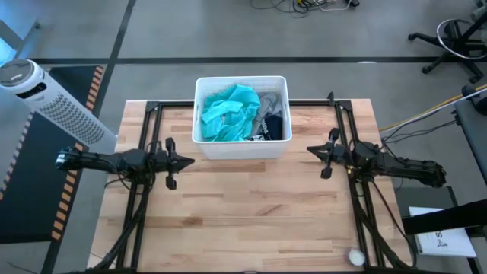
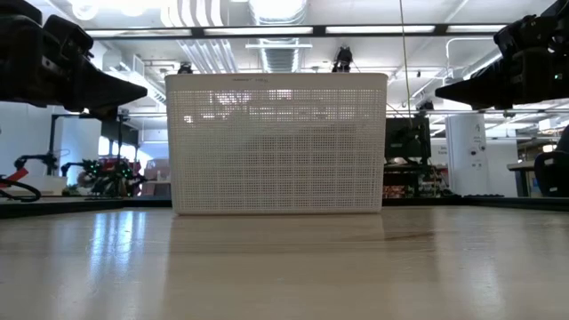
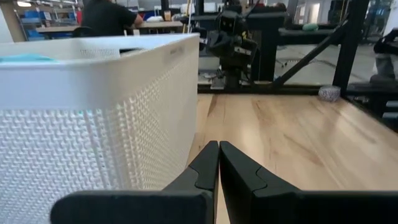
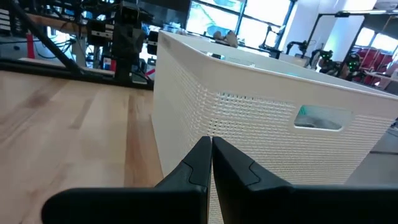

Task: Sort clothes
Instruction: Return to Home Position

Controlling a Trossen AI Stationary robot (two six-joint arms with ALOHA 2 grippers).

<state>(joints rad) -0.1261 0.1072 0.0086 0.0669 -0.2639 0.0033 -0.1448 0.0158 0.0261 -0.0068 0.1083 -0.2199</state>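
The left end effector hovers above the tabletop with its two fingers pressed together, holding nothing. Facing it, the right end effector hangs at about the same height, and its fingers are also closed on nothing. The two tips point toward each other and are well apart.

The white bin stands between them, a little to the far side of the line from one tip to the other. Its near corner is just beside the left end effector, and its other side wall is near the right end effector, not touching.

All the clothes lie inside this bin. The teal garment is on top, on the half closer to the left end effector. The grey garment and a dark garment are on the half closer to the right end effector.

Behind the left end effector, off the tabletop, stands a white tower fan. A small white round thing lies near the tabletop edge, well apart from the right end effector. In the left wrist view a person is visible far behind the bin.
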